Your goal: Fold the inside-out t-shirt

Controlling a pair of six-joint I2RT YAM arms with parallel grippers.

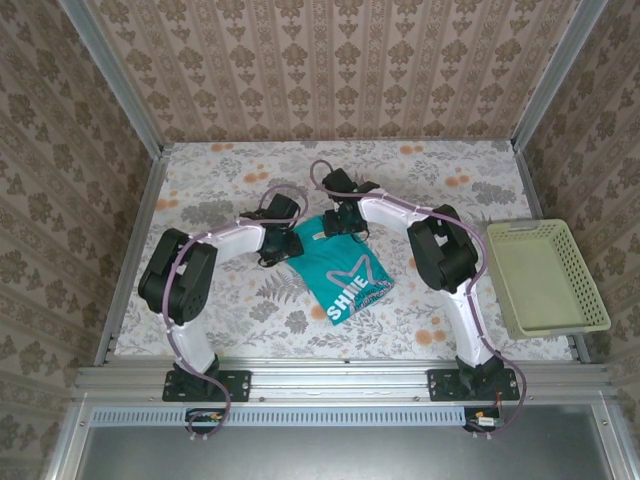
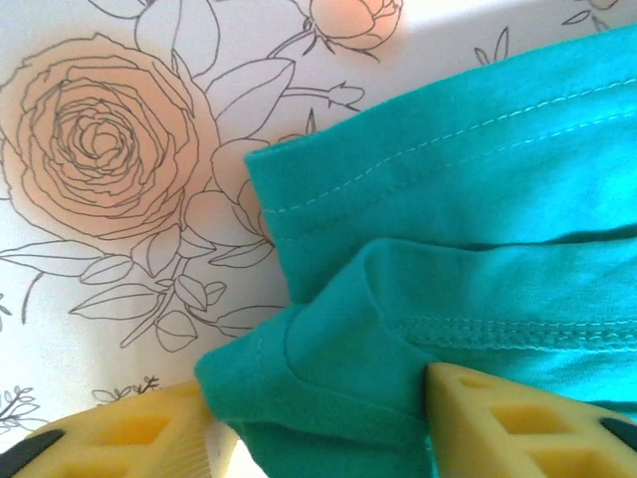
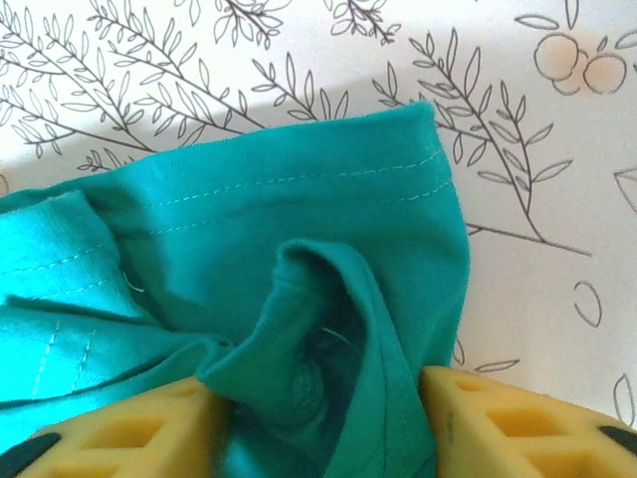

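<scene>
At table [image 1: 230, 310] middle: teal t-shirt [image 1: 345, 272] lying folded, white star print up. Well to its right, by table edge: pale yellow basket [image 1: 545, 275]. At shirt's far edge: left gripper [image 2: 318, 408] and right gripper [image 3: 323, 398], each with fingers either side of bunched cloth, touching it; clamped or not, cannot tell.

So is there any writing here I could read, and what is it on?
"SHINE": white capitals on the teal t-shirt.
Smaller lettering next to it on the same shirt: too small to read.
The yellow basket: no text I can make out.
</scene>
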